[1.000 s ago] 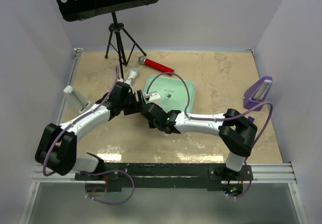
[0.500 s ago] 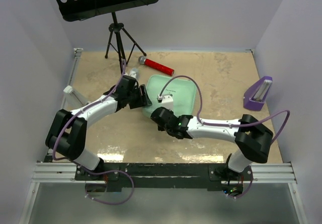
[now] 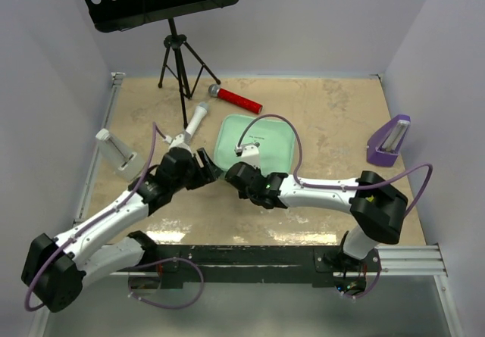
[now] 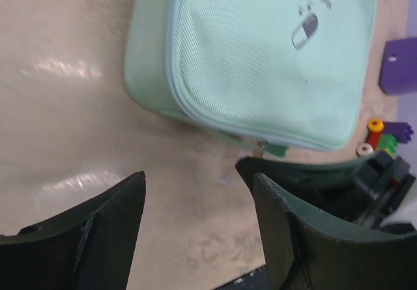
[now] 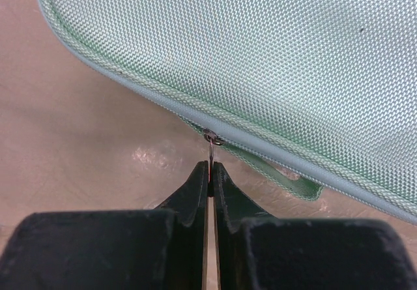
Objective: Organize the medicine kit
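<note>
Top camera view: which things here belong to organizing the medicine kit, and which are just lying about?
Part of the job: medicine kit; its zipper pull, pinched by the right hand; left hand, open near the kit.
Lying about: red microphone; white microphone; music stand; purple stand; white stand.

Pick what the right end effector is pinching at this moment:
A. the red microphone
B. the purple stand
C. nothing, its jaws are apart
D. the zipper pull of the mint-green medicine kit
D: in the right wrist view, the right end effector has its jaws pressed together on the thin metal zipper pull, which hangs from the slider at the edge of the medicine kit.
</note>
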Available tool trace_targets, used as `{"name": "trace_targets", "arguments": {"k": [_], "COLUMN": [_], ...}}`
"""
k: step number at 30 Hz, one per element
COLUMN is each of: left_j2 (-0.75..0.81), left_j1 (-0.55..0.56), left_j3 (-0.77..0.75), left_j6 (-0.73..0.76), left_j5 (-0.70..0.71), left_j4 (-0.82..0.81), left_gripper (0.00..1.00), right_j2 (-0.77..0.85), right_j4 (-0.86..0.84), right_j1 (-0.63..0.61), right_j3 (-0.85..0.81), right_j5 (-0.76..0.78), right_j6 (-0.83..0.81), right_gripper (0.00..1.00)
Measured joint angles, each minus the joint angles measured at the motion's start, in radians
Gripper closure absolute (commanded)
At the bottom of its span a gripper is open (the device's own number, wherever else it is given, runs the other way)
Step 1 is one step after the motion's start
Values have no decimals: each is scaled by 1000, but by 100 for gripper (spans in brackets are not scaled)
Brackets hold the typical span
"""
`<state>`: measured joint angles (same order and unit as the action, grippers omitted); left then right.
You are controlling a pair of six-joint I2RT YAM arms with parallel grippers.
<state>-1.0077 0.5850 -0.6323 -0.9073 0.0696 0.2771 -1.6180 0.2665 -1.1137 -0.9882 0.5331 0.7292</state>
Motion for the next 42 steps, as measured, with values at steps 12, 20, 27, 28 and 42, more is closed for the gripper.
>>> {"name": "trace_targets", "arguments": {"k": [12, 20, 27, 28, 42], "left_j2": [-108, -179, -302, -312, -405], "left_j1": [201, 201, 199, 199, 140], "left_j3": [107, 124, 124, 124, 56], "left_j6": [-262, -306, -316, -317, -327], "left_j5": [105, 176, 216, 219, 222], "left_j4": [-107, -291, -329, -336, -306], "left_gripper": [26, 24, 25, 25, 85], "right_j2": [15, -6, -47, -47, -11], "right_j4": [24, 55, 76, 76, 8], "right_j1": [-4, -16, -16, -16, -18], "right_j3": [-13, -101, -141, -141, -61], "right_j5": [-7, -29, -37, -36, -31], "right_j6": [-60, -129, -168, -171, -141], "right_gripper": [100, 100, 100, 100, 100]}}
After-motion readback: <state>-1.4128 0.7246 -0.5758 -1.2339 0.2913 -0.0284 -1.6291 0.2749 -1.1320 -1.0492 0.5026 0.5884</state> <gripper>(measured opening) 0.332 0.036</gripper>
